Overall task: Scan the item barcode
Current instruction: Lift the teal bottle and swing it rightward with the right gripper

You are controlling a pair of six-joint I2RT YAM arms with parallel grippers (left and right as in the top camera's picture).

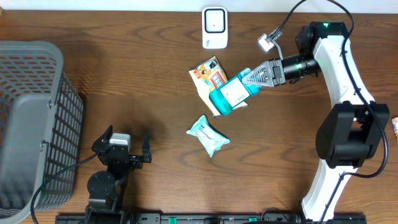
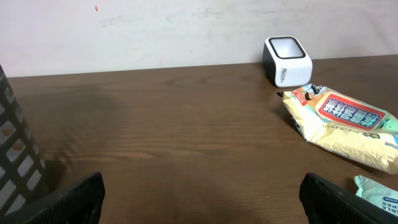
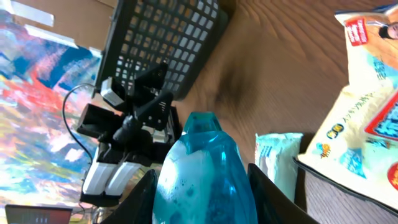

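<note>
Robot's right gripper (image 1: 247,79) grasps a translucent teal plastic bottle (image 1: 227,95) over a yellow snack bag (image 1: 207,73) on the brown wooden bench (image 1: 124,74), near the white box-shaped scanner (image 1: 214,28). Left gripper (image 1: 124,144) sits released, jaws wide, beside a grey mesh basket (image 1: 31,124).

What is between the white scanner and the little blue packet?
The yellow snack bag lies between the scanner and the packet, with the teal bottle in the right pincer over its lower edge. The overhead view shows it.
</note>
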